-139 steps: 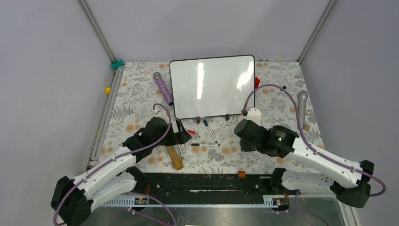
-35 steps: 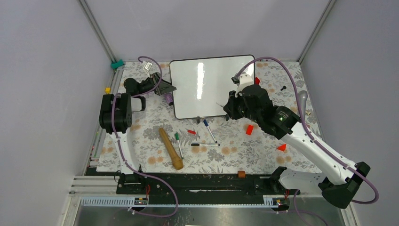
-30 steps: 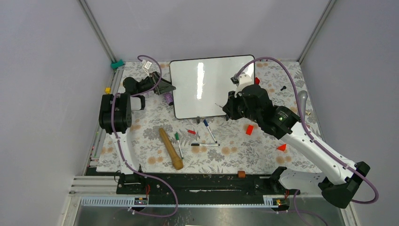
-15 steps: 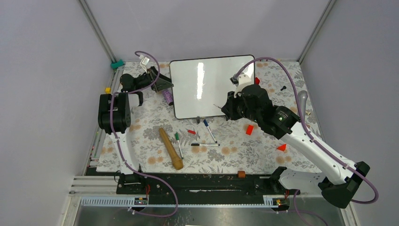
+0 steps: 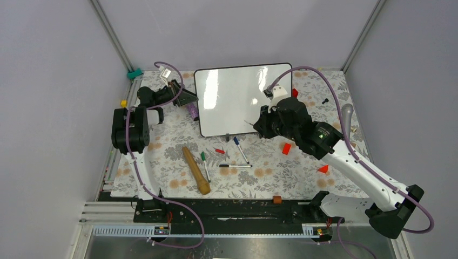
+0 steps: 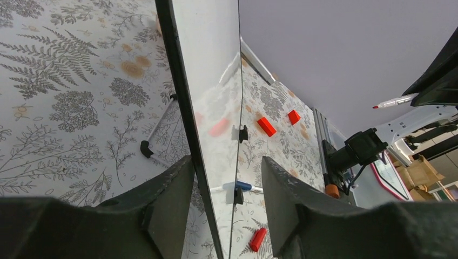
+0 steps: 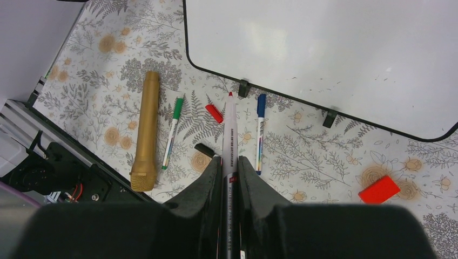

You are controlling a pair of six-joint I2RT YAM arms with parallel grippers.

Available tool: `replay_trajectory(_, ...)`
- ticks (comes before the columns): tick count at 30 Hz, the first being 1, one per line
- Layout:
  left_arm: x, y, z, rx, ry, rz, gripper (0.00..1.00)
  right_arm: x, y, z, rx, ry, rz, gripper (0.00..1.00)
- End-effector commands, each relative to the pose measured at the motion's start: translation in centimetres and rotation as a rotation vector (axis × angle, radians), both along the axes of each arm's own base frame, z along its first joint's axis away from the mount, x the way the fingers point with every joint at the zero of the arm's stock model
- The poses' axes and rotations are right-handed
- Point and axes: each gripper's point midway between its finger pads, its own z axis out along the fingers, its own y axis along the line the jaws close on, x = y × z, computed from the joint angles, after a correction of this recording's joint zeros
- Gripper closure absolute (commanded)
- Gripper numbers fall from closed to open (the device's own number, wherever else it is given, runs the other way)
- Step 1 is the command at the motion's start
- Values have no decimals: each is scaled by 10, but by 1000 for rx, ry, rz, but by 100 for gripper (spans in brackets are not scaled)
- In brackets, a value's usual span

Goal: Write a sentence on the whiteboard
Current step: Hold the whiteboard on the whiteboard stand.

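The whiteboard (image 5: 232, 102) stands at the back middle of the table, its white face (image 7: 324, 54) bare apart from glare; no sentence is in view. My left gripper (image 5: 188, 97) straddles its left edge. In the left wrist view the black frame (image 6: 186, 129) runs between the jaws of the left gripper (image 6: 227, 162), close to the left finger, with a gap to the right finger. My right gripper (image 5: 260, 123) hovers at the board's near right corner, shut on a red marker (image 7: 230, 129) whose tip points out over the table just below the board's near edge.
On the floral cloth near the board lie a gold microphone (image 5: 195, 170), a green marker (image 5: 204, 159), a blue marker (image 5: 240, 148), a black marker (image 5: 235, 166), a red cap (image 5: 219, 150) and red blocks (image 5: 286, 148). A purple microphone (image 5: 192, 111) lies under my left gripper.
My left gripper's jaws have narrowed around the board's left edge. The glare on the board has shifted, so it has tilted a little. The right arm has moved up and toward the board.
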Motion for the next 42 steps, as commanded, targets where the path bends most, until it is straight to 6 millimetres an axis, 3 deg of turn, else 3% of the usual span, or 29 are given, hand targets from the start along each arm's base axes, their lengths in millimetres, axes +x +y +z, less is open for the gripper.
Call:
replay_trajectory(1,-2,3,24,14,-105,-4,55,6,-4,12,28,-43,-29,100)
replay_trajectory(3,0,3,23,11,-98,-5,60,5,-5,12,24,-48,-33,100)
replay_trajectory(8,3,3,21,7,-75,-14,61,7,-8,13,15,-58,-45,100)
replay_trajectory(19,23,1,14,-8,27,-67,58,13,-6,12,-1,-61,-52,100)
replay_trajectory(29,29,-1,12,-8,43,-85,18,17,-4,10,-17,-61,-52,100)
replay_trajectory(37,49,-4,17,-57,45,-39,8,18,-6,8,-26,-67,-57,100)
replay_trajectory(42,57,-8,20,-71,-24,7,8,19,-6,6,-28,-67,-58,100)
